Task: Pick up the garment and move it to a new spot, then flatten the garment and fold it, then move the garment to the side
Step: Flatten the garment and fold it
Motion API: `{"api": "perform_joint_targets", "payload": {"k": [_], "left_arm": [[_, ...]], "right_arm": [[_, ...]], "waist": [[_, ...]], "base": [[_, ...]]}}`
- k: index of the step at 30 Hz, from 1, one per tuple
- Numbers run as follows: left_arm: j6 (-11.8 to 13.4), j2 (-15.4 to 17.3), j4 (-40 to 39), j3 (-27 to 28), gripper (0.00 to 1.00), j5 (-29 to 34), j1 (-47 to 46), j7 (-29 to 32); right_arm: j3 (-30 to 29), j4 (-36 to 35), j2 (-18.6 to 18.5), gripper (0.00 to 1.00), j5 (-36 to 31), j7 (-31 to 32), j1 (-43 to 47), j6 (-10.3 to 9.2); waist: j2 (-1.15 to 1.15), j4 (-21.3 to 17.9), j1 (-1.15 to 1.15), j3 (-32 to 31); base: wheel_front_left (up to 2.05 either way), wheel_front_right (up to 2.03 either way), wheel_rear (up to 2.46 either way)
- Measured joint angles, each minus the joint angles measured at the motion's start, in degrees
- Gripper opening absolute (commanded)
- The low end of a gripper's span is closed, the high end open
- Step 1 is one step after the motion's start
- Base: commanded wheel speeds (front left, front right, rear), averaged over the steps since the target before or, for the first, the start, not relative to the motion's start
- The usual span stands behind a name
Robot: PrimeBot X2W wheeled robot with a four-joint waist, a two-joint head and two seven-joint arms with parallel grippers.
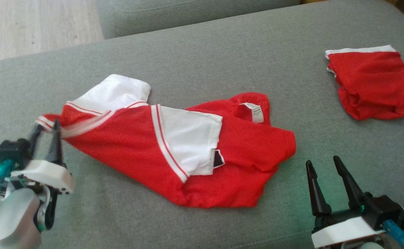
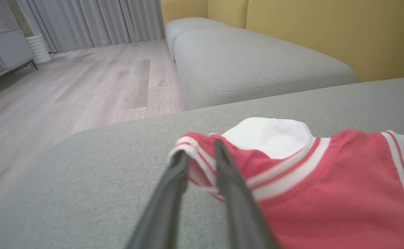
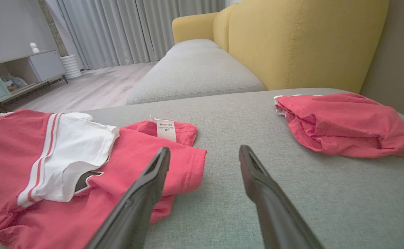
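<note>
The garment (image 1: 136,145) is a red shirt with white sleeves and striped trim, lying crumpled on the grey sofa cushion (image 1: 222,58). Its label faces up near the right end. My left gripper (image 1: 46,128) is at the shirt's left end. Its fingers stand slightly apart with the striped hem (image 2: 202,162) between them, and the jaws are open, not clamped. My right gripper (image 1: 321,160) hovers open over bare cushion just right of the shirt's red edge (image 3: 184,162), holding nothing.
A second red garment (image 1: 371,83) with a white band lies bunched at the far right of the cushion. Another grey seat (image 2: 250,58) and a yellow backrest (image 3: 298,38) lie beyond. Wooden floor (image 2: 66,90) drops off to the left.
</note>
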Motion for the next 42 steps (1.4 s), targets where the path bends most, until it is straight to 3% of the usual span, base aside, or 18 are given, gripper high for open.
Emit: {"api": "perform_joint_targets", "payload": {"k": [5,9,12,16,19,27,34,35,36,37,38,39,42], "left_arm": [[0.60,2.37,-5.24,0.04,1.00,6.75,-1.44,-0.02],[-1.46,2.55,-8.64,-3.46,1.00,10.82,-5.92,0.69],[-5.57,1.66,-11.41,-8.22,1.00,14.67,-12.05,4.41],[-13.15,-1.15,-12.17,-14.41,1.00,16.93,-18.74,10.15],[-15.52,-3.43,-11.16,-18.84,1.00,17.06,-21.42,13.69],[-16.44,-4.44,-6.86,-31.11,1.00,10.89,-25.87,17.80],[-16.44,-2.56,-5.25,-36.50,1.00,6.48,-28.25,18.30],[-16.44,-2.48,-5.25,-36.85,0.92,6.32,-28.26,18.31],[-16.44,-2.49,-5.31,-37.06,0.51,6.33,-28.26,18.31],[-16.44,-2.49,-5.39,-37.19,0.36,6.34,-28.26,18.31],[-16.44,-2.47,-5.57,-37.33,0.12,6.36,-28.27,18.29],[-16.44,-2.42,-5.89,-37.42,0.00,6.38,-28.27,18.19],[-16.44,-2.20,-7.33,-37.79,0.00,7.17,-28.52,16.60]], "right_arm": [[0.19,0.03,-0.01,1.00,0.00,0.00,-0.01,0.00],[0.84,0.08,-0.08,1.00,0.00,0.00,-0.17,0.00],[1.32,0.22,-0.14,1.00,0.00,0.00,-0.74,0.00],[1.59,0.19,-0.22,1.00,0.00,0.00,-2.70,0.00],[1.67,0.18,-0.21,1.00,0.10,0.00,-3.50,0.00],[2.80,0.30,0.31,1.00,0.68,0.00,-5.41,0.00],[2.71,0.29,1.15,1.00,1.10,0.00,-7.03,0.00],[2.68,0.27,1.25,1.00,1.10,0.00,-7.03,0.00],[2.66,0.29,1.29,1.00,1.10,0.00,-7.03,0.00],[2.61,0.27,1.29,1.00,1.10,0.00,-7.03,0.00],[2.50,0.27,1.30,1.00,1.10,0.00,-7.03,0.00],[2.34,0.29,1.30,1.00,1.10,0.00,-7.03,0.00],[2.02,0.31,1.33,1.00,1.10,0.00,-7.04,0.00]], "waist": [[0.00,0.66,0.00,0.23],[0.00,0.44,-0.01,0.49],[0.00,-0.17,-0.01,1.12],[0.00,-1.59,0.00,2.34],[0.00,-2.98,0.00,3.45],[0.00,-7.65,0.00,7.70],[0.00,-10.56,0.00,10.38],[0.00,-10.74,0.00,10.62],[0.00,-10.84,0.00,10.81],[0.00,-10.85,0.00,10.93],[0.00,-10.77,0.00,10.96],[0.00,-10.63,0.00,10.94],[0.00,-9.86,0.00,10.68]], "base": [[0.00,0.00,0.00],[0.00,0.00,0.00],[0.00,0.00,0.00],[0.00,0.00,0.00],[0.00,0.00,0.00],[0.00,0.00,0.00],[0.00,0.00,0.00],[0.00,0.00,0.00],[0.00,0.00,0.00],[0.00,0.00,0.00],[0.00,0.00,0.00],[0.00,0.00,0.00],[0.00,0.00,0.00]]}}
